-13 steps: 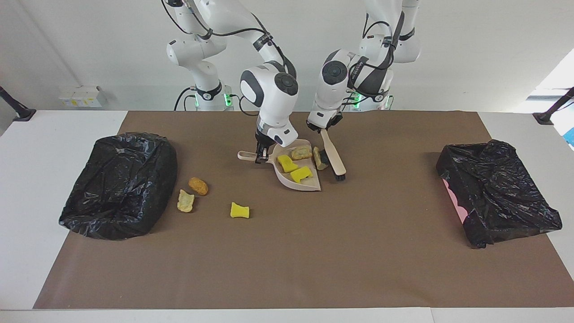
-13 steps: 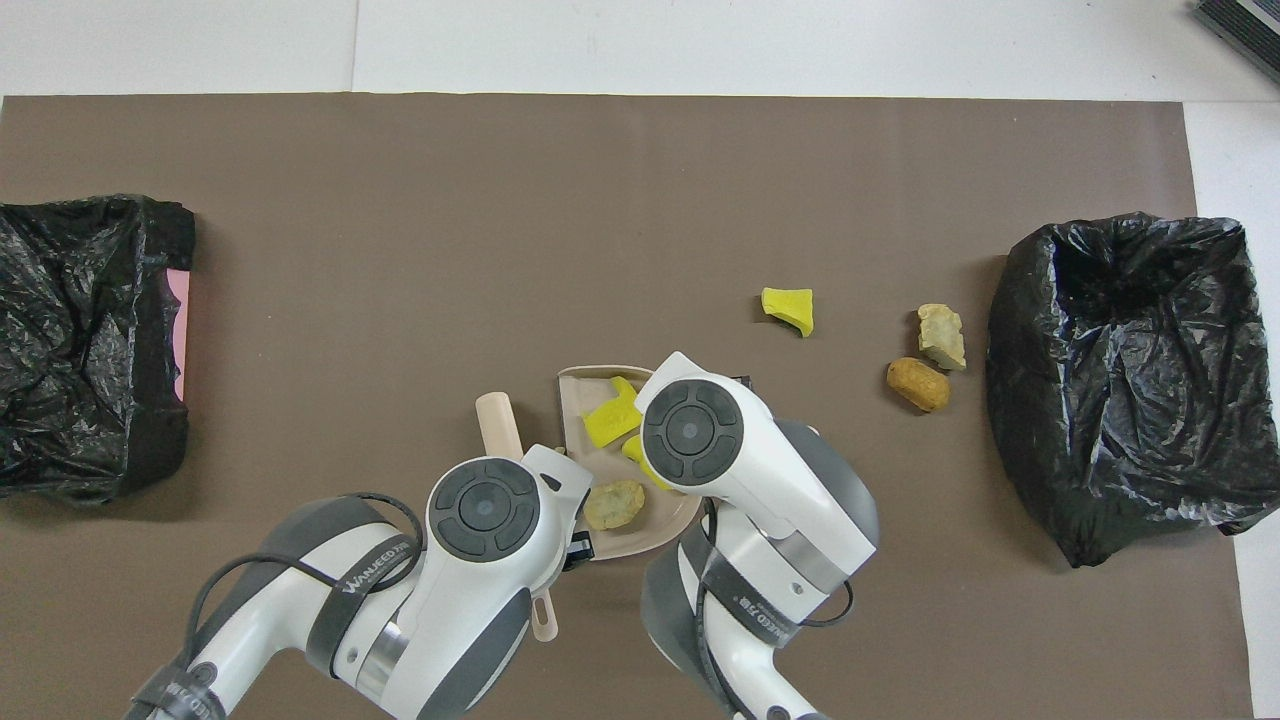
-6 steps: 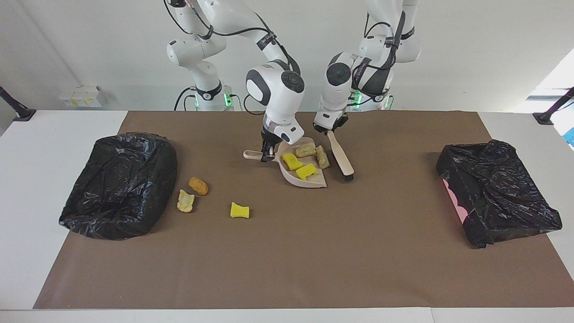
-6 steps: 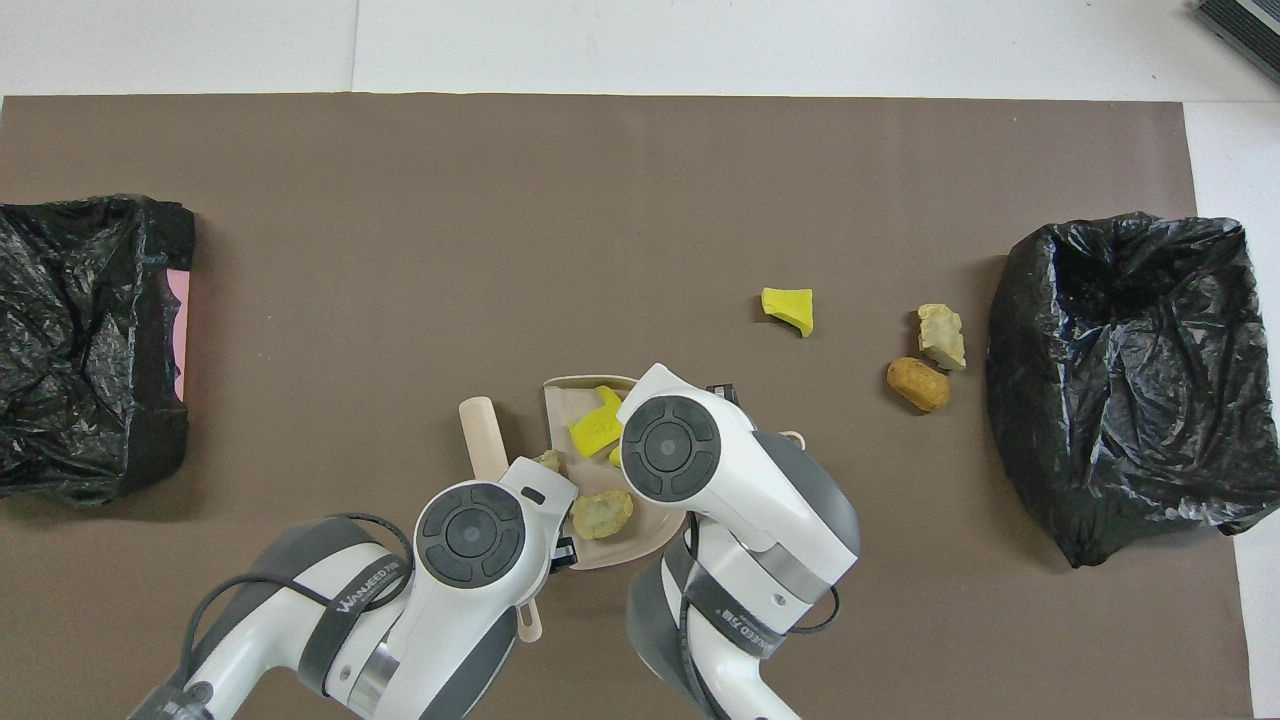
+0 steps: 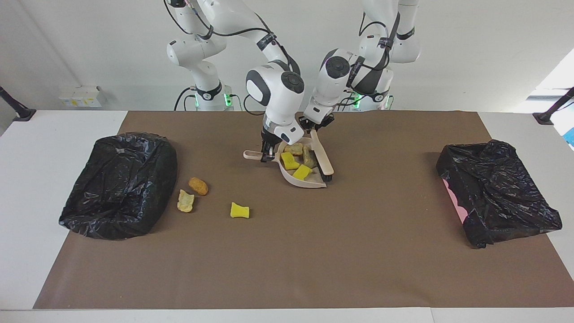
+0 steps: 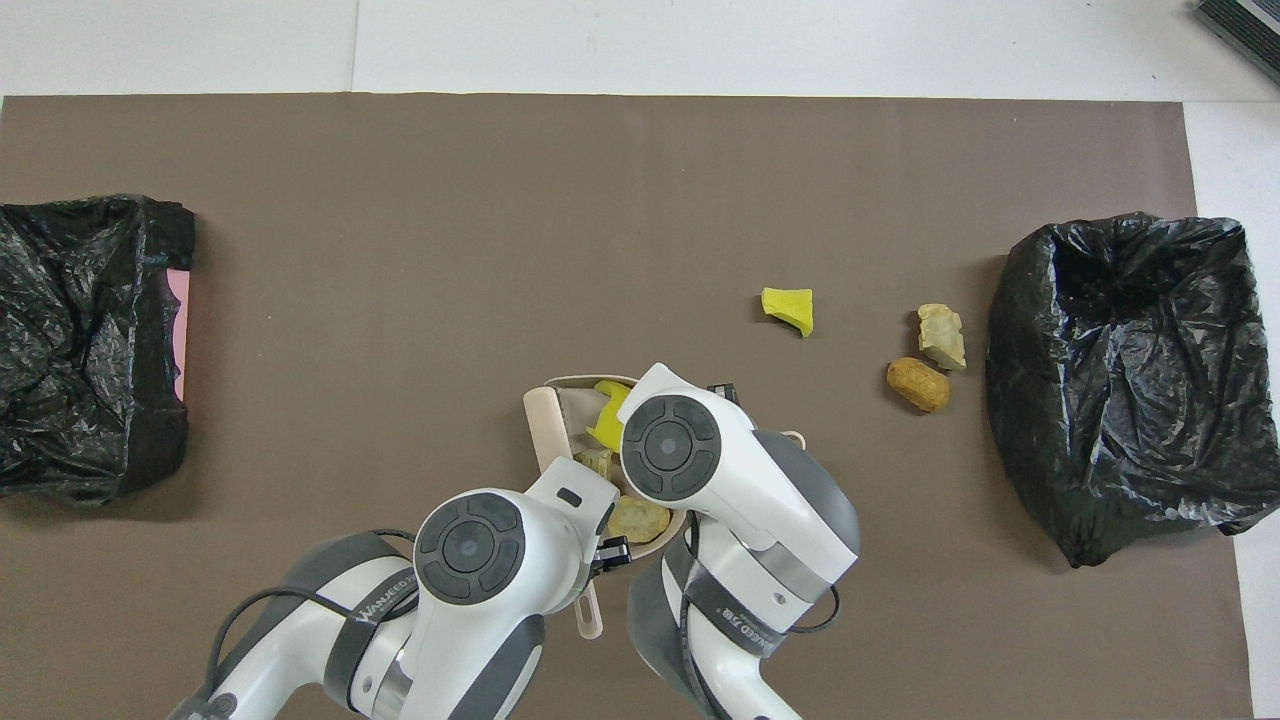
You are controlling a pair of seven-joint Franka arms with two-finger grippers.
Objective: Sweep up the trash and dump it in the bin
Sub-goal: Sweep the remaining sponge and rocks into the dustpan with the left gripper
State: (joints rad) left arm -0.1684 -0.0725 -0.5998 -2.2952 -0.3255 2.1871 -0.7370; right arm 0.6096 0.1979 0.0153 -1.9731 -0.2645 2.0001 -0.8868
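At dustpan (image 5: 301,177) | left gripper (image 5: 315,128) clamps brush (image 5: 323,158), now inside | right gripper (image 5: 267,154) grips handle, unmoved

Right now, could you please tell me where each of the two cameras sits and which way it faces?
Facing view: high across the table, looking toward the robots; both arms show in part, bases at the top.
Overhead view: above the robots' end, looking steeply down; only their wrists and forearms show.
Shared: the dustpan, brush, three loose scraps and both bins.
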